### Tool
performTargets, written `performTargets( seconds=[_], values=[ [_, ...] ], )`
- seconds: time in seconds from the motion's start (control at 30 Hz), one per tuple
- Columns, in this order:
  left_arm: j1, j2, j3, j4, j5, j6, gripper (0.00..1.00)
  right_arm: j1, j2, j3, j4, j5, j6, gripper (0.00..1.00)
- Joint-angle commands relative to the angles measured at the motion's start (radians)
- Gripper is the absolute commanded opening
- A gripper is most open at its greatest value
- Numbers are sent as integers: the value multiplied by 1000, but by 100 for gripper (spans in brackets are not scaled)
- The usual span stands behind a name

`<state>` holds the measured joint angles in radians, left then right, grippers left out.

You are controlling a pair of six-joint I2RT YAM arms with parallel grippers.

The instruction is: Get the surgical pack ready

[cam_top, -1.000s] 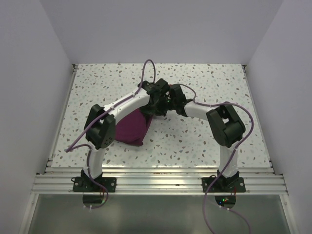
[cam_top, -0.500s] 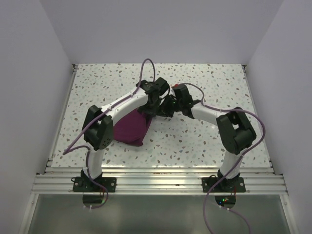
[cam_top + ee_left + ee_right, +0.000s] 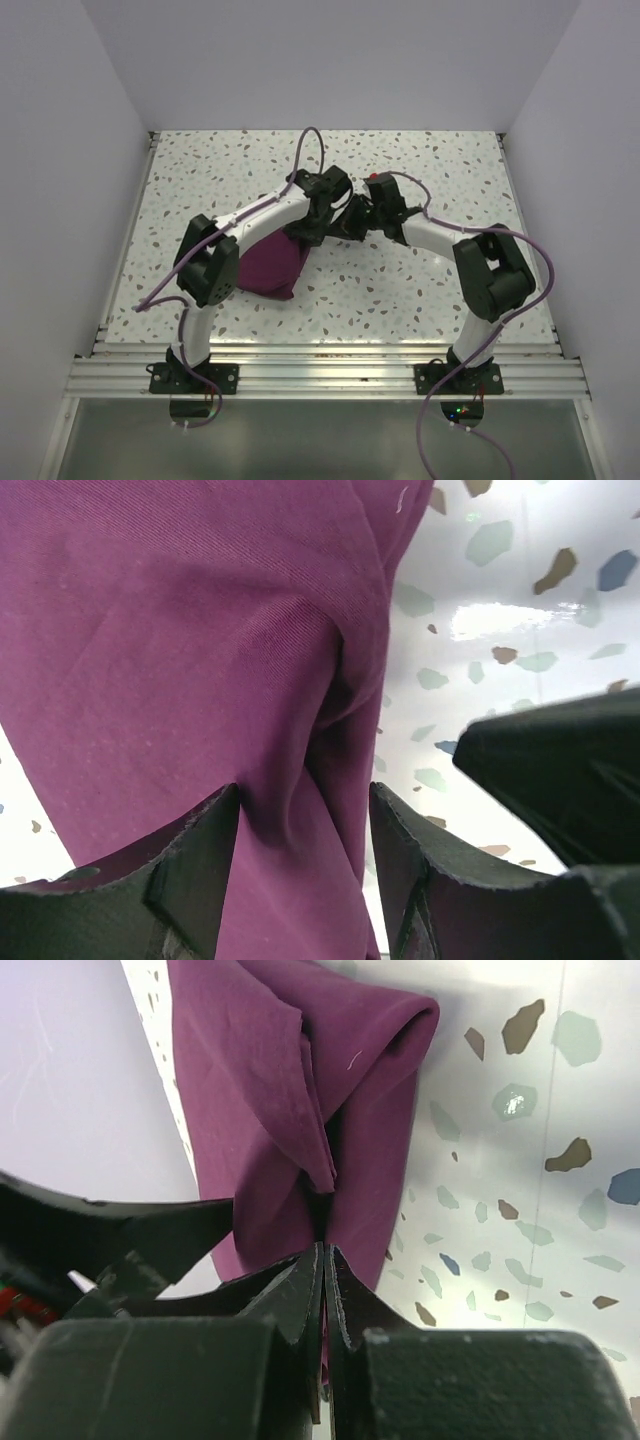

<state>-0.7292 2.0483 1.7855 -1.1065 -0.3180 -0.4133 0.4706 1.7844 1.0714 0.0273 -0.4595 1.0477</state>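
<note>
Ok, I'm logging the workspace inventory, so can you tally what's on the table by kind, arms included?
Purple cloth bundle: 1
Robot arms: 2 (left arm, right arm)
Total: 3

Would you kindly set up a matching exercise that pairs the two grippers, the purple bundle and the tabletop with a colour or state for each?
Column one:
1. left gripper
2. right gripper
3. purple bundle
4. tabletop

Column two:
A. white with coloured specks
B. fingers pressed together
C. lying wrapped on the tabletop
D. fingers apart

Pairs: 1-D; 2-B; 3-C; 4-A
</note>
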Motion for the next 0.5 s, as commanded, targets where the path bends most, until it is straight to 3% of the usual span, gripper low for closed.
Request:
performTargets(
  seconds=[0.0, 0.07, 0.17, 0.3, 0.37, 0.47],
  values=[
    [8, 13, -17, 33, -39, 36, 58, 20, 6, 30, 36, -4, 6, 0],
    [16, 9, -37, 54, -38, 41, 57, 31, 12, 36, 37, -1, 11, 0],
    [30, 7, -41, 65, -36, 53, 49, 48, 23, 48, 37, 1, 15, 0],
    [45, -13, -40, 71, -27, 61, 13, 66, 36, 58, 39, -4, 18, 0],
    [48, -28, -38, 73, -24, 61, 2, 74, 52, 62, 45, -8, 21, 0],
    [50, -42, -40, 66, -13, 60, 0, 85, 66, 71, 63, -11, 26, 0]
  ],
)
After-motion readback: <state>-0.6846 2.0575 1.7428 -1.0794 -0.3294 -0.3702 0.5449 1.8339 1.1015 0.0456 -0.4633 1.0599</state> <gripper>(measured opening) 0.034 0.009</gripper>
